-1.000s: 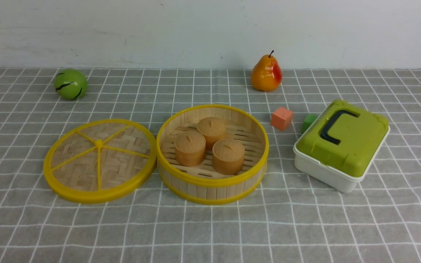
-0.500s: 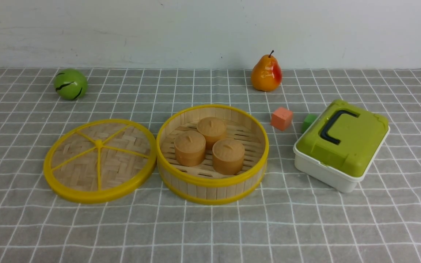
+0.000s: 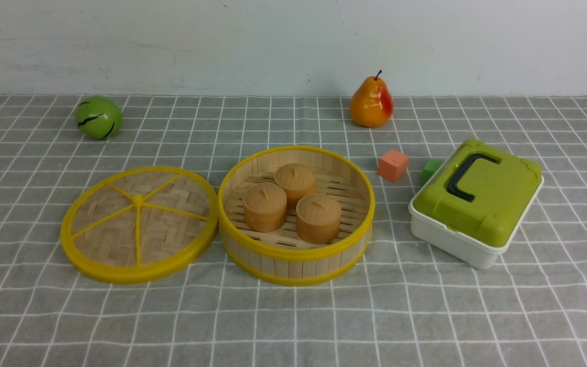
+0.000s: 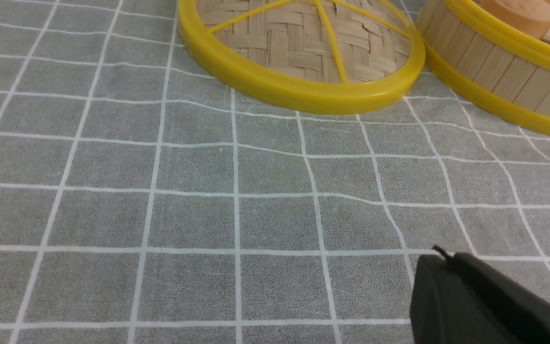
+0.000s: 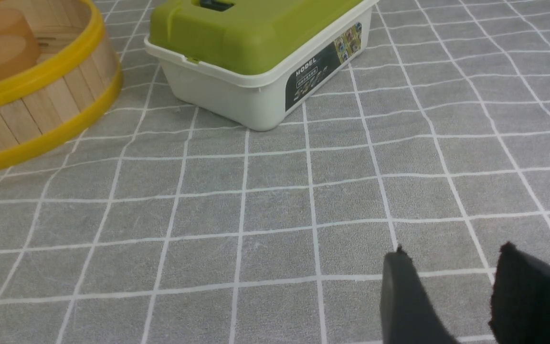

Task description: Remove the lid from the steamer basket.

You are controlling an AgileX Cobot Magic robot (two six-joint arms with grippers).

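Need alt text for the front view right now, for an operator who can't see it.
The steamer basket stands open, three small buns inside, its lid flat on the table to its left. A green-lidded white box sits to the right.

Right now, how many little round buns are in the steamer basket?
3. In the steamer basket, one bun sits at the back, another at the left, and the third at the front right.

Green ball (image 3: 98,118), pear (image 3: 371,102), green-lidded white box (image 3: 476,204)
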